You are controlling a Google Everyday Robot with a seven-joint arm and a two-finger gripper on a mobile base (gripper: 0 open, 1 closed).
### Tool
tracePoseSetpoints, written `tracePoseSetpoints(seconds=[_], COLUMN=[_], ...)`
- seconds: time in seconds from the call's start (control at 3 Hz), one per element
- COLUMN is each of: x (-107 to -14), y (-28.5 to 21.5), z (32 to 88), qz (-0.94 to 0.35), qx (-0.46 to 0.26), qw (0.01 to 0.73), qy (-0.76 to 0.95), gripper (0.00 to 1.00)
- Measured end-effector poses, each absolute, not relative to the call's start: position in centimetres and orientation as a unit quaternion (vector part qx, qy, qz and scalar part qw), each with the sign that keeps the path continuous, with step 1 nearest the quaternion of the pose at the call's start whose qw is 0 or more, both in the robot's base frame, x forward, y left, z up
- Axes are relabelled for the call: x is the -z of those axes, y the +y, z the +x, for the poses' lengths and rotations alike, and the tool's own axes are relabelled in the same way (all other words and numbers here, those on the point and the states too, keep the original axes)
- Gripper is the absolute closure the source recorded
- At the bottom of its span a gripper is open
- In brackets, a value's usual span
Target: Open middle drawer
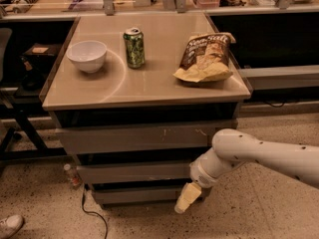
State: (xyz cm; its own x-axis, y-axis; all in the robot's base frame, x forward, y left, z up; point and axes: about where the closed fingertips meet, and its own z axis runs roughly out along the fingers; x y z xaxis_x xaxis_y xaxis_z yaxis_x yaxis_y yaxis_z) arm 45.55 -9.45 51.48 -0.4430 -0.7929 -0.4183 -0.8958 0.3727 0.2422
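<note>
Item: cabinet with a tan top [149, 91] and three stacked drawer fronts. On the top we record a white bowl [87, 55] near the left edge, a green can [134, 47] upright towards the back at centre, and a chip bag [205, 57] lying near the right edge. The upper front [144, 138], taller, bears pale scratch marks right of centre. Beneath it we list the middle drawer [132, 173], a plain grey front without handle; none of its interior shows. The lower front [132, 194] sits just above the floor. The white arm [259, 156] enters from the right edge of the view and bends down to the left. Its gripper [188, 197], cream-coloured, hangs before the cabinet's lower right corner, below the middle drawer's right end and level with the lower front. It is apart; we cannot tell whether it touches the cabinet. On the floor, left of the cabinet: a small bottle [71, 175], a dark cable [92, 212], and a white shoe [9, 225] at the bottom left corner.
</note>
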Motion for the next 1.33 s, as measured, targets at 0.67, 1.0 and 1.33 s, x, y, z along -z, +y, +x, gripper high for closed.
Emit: tracePoseSetpoints(seconds=[0.67,1.0,1.33], x=[-50.4,-49.1,-47.9], y=[-9.1,-8.3,-7.7], z=[45.3,47.1,49.0], qz=[-0.511,-0.502,-0.497], qx=[-0.221,-0.216,-0.214], qw=[0.121,0.151,0.173], qy=[0.822,0.824,0.823], gripper=[0.00,0.00,0.00])
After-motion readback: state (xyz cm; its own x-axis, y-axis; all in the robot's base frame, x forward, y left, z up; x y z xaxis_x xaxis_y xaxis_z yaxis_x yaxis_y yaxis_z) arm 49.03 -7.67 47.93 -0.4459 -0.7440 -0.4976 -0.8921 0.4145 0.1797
